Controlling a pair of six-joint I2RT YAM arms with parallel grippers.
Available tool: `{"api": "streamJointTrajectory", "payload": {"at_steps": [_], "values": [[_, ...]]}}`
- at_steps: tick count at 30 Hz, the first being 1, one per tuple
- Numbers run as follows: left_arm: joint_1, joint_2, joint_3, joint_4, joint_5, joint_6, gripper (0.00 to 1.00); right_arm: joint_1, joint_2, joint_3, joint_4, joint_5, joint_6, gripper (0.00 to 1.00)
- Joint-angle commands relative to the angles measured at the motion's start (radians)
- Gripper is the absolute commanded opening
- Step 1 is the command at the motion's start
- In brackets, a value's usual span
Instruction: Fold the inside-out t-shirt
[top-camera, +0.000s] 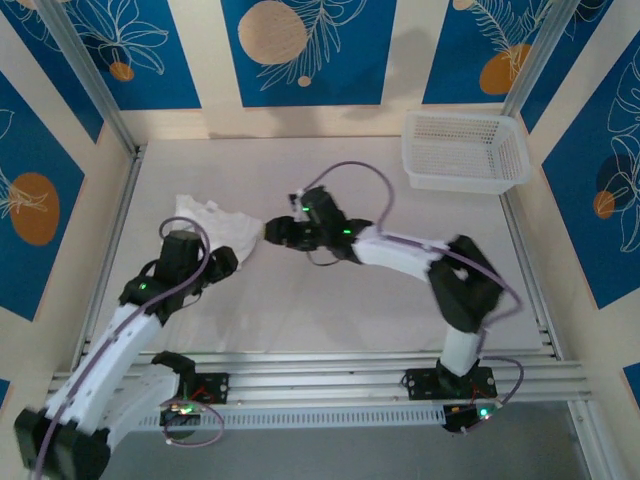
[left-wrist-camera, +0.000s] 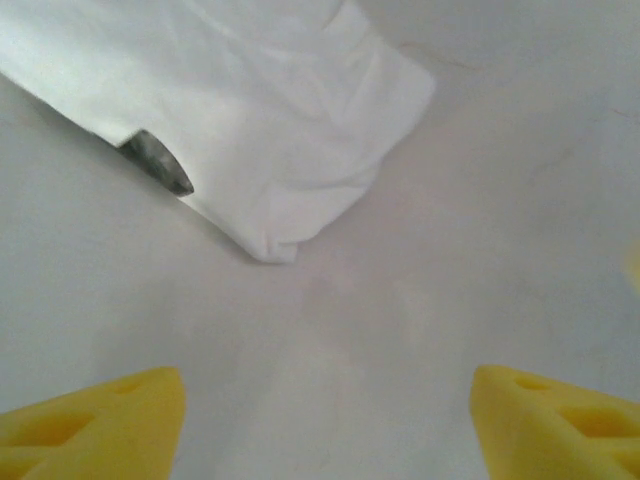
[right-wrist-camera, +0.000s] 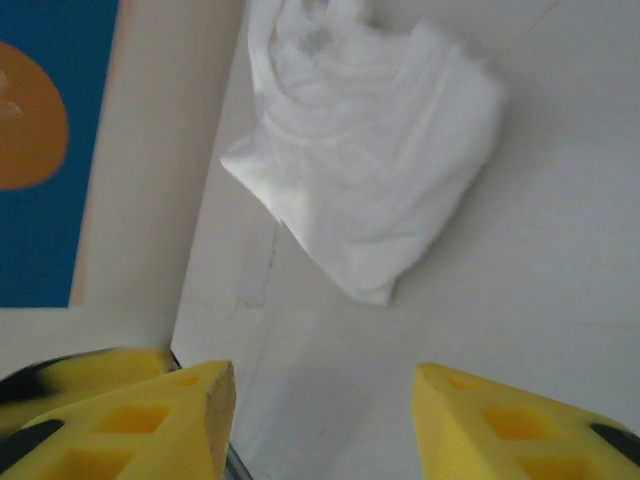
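Well apart, mesh basket (top-camera: 462, 182) and crumpled t-shirt (top-camera: 218, 222).

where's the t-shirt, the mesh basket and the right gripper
t-shirt (top-camera: 220, 228), top view, middle of the crumpled fabric
mesh basket (top-camera: 462, 182), top view, near wall
right gripper (right-wrist-camera: 322, 400), right wrist view, midway between its fingertips

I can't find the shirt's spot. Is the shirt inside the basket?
No, the shirt lies crumpled on the table, well to the left of the basket in the corner.

walls (top-camera: 310, 80): blue, orange-and-leaf print | table (top-camera: 330, 310): white | light: even
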Motion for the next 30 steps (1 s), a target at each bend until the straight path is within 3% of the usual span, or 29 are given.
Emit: {"api": "streamJointTrajectory", "payload": {"at_steps": [1,5,10,20,30], "values": [[0.071,0.209,-0.029,0.260,0.163,-0.051,0.64,0.000,-0.204,-0.163,-0.036,0.081,-0.031,0.52],[0.101,0.449,0.052,0.394,0.127,-0.061,0.51,-0.003,-0.397,-0.322,-0.071,0.120,-0.021,0.52],[0.158,0.689,0.164,0.441,0.084,-0.109,0.35,-0.024,-0.563,-0.459,-0.059,0.150,0.012,0.53],[0.282,0.966,0.439,0.386,0.044,0.021,0.30,-0.123,-0.647,-0.532,-0.065,0.084,0.008,0.53],[0.362,1.209,0.881,0.174,0.048,0.194,0.32,-0.217,-0.648,-0.533,-0.065,0.005,-0.006,0.52]]}}
